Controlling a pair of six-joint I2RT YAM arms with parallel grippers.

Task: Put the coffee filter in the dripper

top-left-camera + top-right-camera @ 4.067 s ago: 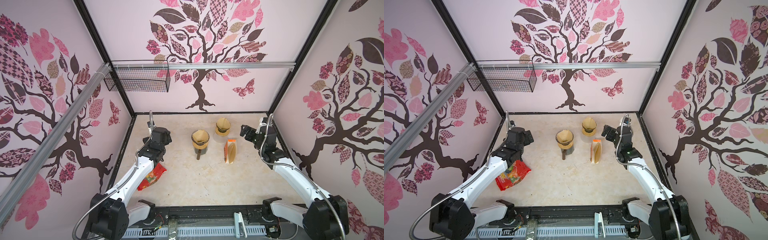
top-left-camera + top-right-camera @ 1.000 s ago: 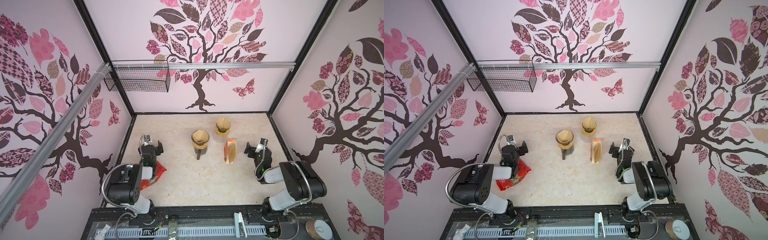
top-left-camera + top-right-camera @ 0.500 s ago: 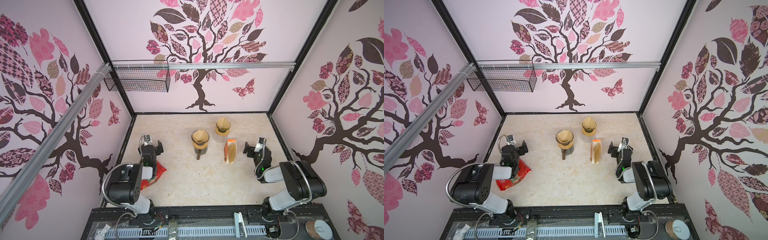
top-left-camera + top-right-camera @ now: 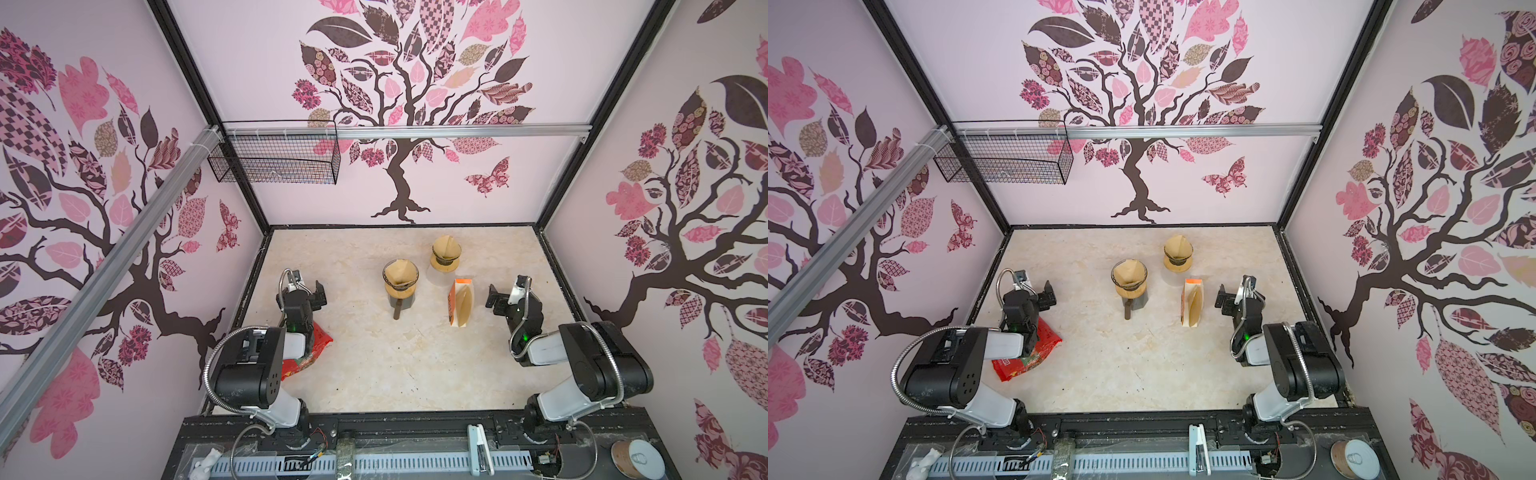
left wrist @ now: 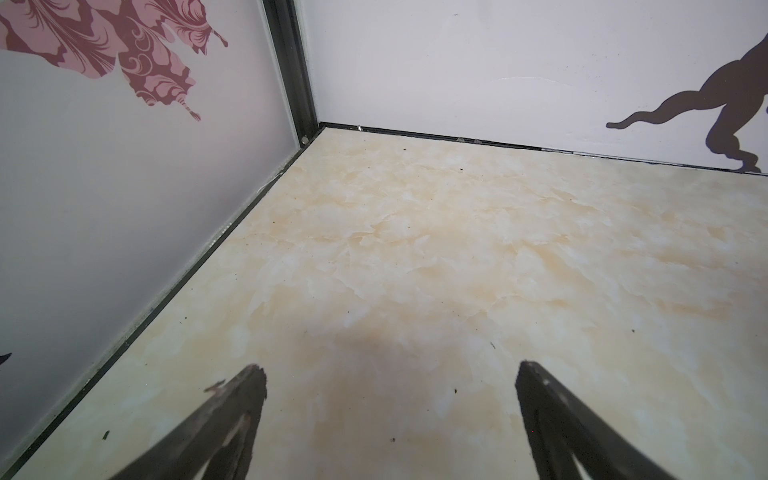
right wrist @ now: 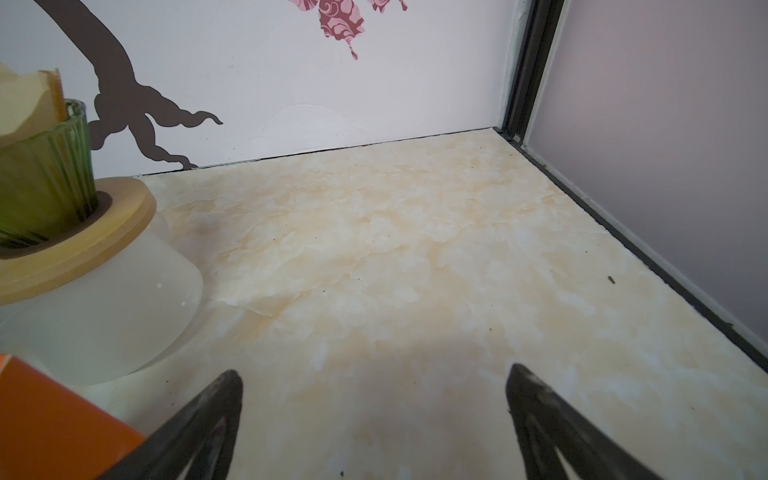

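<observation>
In both top views, left hand and right hand are released, empty; a coffee filter lines the dripper.

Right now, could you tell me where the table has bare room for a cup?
The widest bare patch is the table's front middle, between red bag and right arm. The back corners beyond the left gripper and right gripper are bare too. Crowded: the middle, where the near dripper, far dripper and filter box stand close.

Black-and-white arms — ribbed silver cables, green lights, dark tapered hands.
</observation>
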